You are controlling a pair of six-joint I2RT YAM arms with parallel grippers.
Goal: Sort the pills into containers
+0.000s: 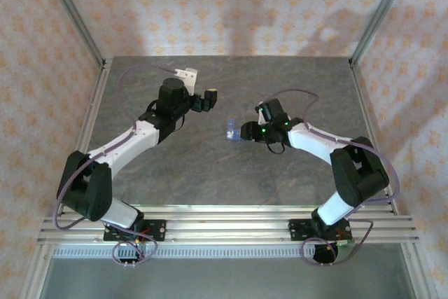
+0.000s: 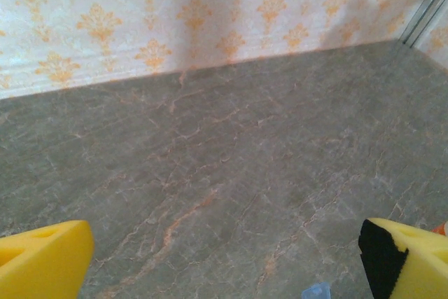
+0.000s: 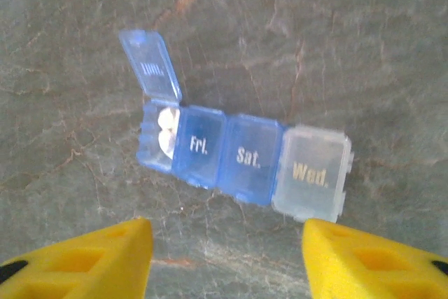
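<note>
Looks partway through. Got the light-blue pill box (image 3: 241, 159) lying flat on the marble tabletop (image 1: 210, 173) near the middle, just ahead of the right gripper (image 3: 224, 264). Seeing the end lid (image 3: 152, 64) flipped up, with a couple of white pills (image 3: 166, 131) sitting in that compartment. Reading Fri., Sat. and Wed. on the other three, all with lids down, so no idea about contents there. Guessing at more dropping-in and at least one lid to snap shut, but no telling the number of pills left to sort.

Spread fairly wide on the right gripper, nothing held, hovering just short of the box. Same for the left gripper (image 2: 224, 264): really wide, empty, a bit beyond the box and to its left, pointed at the wallpapered back wall (image 2: 210, 12).

From the top camera, just a tiny blue blob for the box, but a good read on both arms and the spacing. From the right wrist, actual day labels and the pills. From the left wrist, mostly bare tabletop and wall, plus a sliver of blue (image 2: 316, 290) at the bottom edge, probably a corner of the box, hard to say.
</note>
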